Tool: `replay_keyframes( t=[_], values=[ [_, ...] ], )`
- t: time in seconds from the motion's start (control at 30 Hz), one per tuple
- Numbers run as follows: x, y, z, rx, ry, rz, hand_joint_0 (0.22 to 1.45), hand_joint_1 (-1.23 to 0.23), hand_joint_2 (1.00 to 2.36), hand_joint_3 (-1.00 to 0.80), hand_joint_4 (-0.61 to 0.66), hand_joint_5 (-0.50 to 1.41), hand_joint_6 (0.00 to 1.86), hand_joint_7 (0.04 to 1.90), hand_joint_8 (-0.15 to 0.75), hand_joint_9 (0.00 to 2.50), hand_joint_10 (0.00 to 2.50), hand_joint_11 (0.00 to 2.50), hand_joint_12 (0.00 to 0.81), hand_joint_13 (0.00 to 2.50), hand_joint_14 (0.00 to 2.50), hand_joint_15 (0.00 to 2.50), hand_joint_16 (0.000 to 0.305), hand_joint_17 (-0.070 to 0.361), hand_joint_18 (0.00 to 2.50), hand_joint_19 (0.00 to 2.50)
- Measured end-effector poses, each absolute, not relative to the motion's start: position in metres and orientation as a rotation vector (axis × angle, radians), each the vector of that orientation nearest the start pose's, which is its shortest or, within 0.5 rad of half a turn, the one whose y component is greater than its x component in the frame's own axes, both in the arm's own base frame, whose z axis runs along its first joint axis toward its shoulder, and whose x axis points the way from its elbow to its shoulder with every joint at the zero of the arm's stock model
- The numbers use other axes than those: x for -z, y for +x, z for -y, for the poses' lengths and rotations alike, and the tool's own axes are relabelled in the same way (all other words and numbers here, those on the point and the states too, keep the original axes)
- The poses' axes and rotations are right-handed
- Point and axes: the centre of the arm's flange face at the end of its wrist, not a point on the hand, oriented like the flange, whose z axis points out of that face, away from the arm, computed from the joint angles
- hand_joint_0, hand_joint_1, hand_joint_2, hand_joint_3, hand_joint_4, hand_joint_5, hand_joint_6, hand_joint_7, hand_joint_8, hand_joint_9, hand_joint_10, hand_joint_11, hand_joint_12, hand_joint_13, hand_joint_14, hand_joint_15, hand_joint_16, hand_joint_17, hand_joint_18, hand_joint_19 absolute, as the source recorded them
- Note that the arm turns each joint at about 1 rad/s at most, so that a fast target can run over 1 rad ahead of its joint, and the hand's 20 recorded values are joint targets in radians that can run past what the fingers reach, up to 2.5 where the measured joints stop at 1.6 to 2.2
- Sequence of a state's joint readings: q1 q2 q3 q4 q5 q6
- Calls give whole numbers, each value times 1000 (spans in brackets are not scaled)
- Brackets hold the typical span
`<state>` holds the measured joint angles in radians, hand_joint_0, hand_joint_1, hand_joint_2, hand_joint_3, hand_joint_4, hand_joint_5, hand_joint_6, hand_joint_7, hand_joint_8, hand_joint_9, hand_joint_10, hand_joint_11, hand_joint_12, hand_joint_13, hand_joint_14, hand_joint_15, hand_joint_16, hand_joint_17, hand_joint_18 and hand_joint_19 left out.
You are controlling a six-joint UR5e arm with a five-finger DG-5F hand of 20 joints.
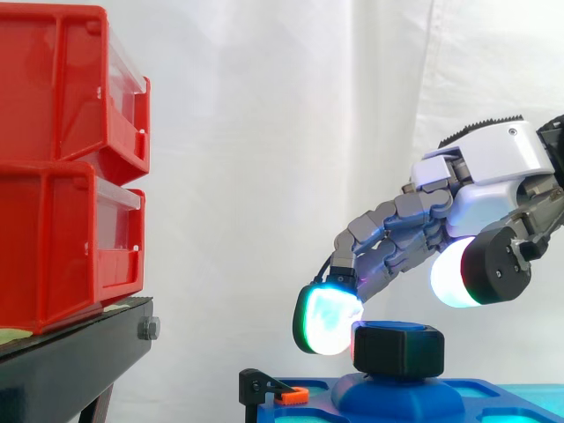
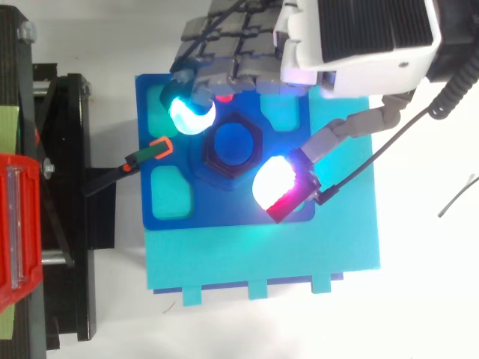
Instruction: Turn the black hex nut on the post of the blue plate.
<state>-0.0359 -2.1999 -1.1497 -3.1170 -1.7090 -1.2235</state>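
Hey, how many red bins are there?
2: upper red bin stacked on lower red bin, on the black stand at the side view's left; others may be hidden.

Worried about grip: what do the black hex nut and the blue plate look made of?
Black hex nut: probably plastic, matte black, no metallic glint, softly rounded edges. Blue plate: probably plastic too, smooth, uniform colour, slight sheen on its raised hub.

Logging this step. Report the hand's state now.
Hand: over the black hex nut on the blue plate; it is not gripping the nut.
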Motion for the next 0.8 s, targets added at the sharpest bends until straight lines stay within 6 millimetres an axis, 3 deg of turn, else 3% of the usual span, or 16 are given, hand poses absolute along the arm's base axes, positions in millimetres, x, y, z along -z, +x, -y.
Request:
replay_keyframes(
  t=[0.37, 0.8],
  values=[
    [-318, 707, 159, -358, 224, -1731, 456, -494, 1000, -500, 244, -181, 502, 834, 286, 399, 0, 0, 398, 332, 0, 15, 53, 119, 199, 176],
    [-336, 720, 136, -333, 232, -1703, 457, -495, 1000, -500, 243, -180, 502, 830, 286, 403, 0, 0, 397, 331, 0, 16, 53, 119, 197, 173]
  ],
)
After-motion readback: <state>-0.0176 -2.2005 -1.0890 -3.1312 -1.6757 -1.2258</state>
